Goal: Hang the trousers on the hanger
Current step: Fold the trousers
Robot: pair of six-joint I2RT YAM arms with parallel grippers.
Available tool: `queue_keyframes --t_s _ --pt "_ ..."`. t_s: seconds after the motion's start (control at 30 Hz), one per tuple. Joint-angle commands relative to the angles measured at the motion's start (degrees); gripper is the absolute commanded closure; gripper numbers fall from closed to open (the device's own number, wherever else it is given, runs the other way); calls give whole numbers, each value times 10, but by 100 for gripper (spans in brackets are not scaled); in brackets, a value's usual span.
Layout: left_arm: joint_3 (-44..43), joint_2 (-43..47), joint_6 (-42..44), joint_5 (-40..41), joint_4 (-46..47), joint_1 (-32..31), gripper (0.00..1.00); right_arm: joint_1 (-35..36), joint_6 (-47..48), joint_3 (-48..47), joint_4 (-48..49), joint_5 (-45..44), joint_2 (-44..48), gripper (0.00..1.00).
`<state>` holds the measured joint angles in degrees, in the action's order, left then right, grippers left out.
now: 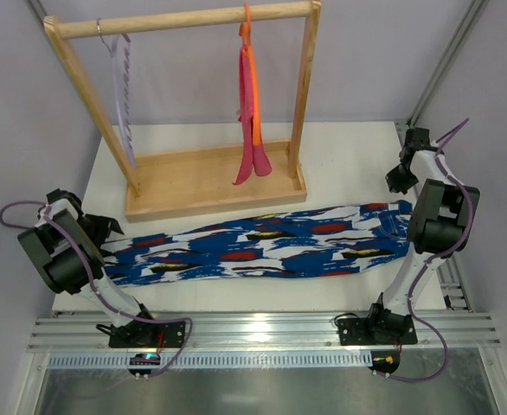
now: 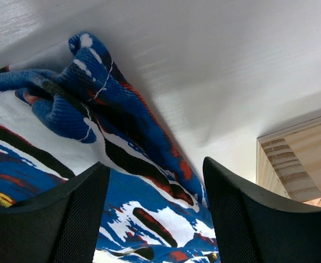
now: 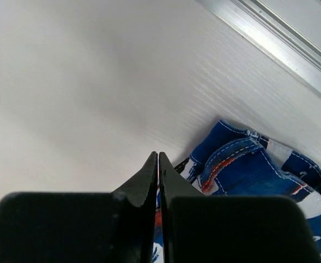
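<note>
The trousers [image 1: 262, 246] lie flat in a long folded strip across the white table, in front of the wooden rack. My left gripper [image 1: 106, 226] is open at their left end; in the left wrist view its jaws [image 2: 155, 175] stand wide apart with the printed fabric [image 2: 144, 219] between and below them. My right gripper [image 1: 401, 177] is shut and empty, just beyond the right end; in the right wrist view its closed tips [image 3: 158, 156] point at bare table beside the waistband [image 3: 248, 170]. The lilac hanger [image 1: 122, 95] hangs at the left of the rack's rod.
The wooden rack [image 1: 214, 186] stands on a tray base behind the trousers; its corner shows in the left wrist view [image 2: 292, 164]. An orange hanger with a pink cloth [image 1: 251, 112] hangs on the rod's right part. Aluminium rails [image 1: 262, 333] run along the near edge.
</note>
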<state>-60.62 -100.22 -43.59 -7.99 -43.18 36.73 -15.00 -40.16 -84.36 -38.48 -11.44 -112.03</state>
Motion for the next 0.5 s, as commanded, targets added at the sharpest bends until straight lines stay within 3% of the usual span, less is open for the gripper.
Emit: queue_keyframes --t_s 0.0,0.07,0.2,0.3,0.4,0.47 --pt "12 -46 0 17 124 2 31 2 12 -38 9 11 -7 96" --pt "11 -39 1 24 122 2 31 0 4 -42 -17 11 -7 95" --pt "8 -34 0 27 122 2 31 -1 -26 -98 -125 -47 -11 83" --pt "-2 -41 -4 23 127 2 31 -1 -15 -128 -158 -62 5 83" --pt "-12 -61 -9 3 134 1 31 -4 -2 -78 -137 -53 52 82" --pt "-14 -66 -9 -6 140 1 31 -10 3 3 -112 -23 91 83"
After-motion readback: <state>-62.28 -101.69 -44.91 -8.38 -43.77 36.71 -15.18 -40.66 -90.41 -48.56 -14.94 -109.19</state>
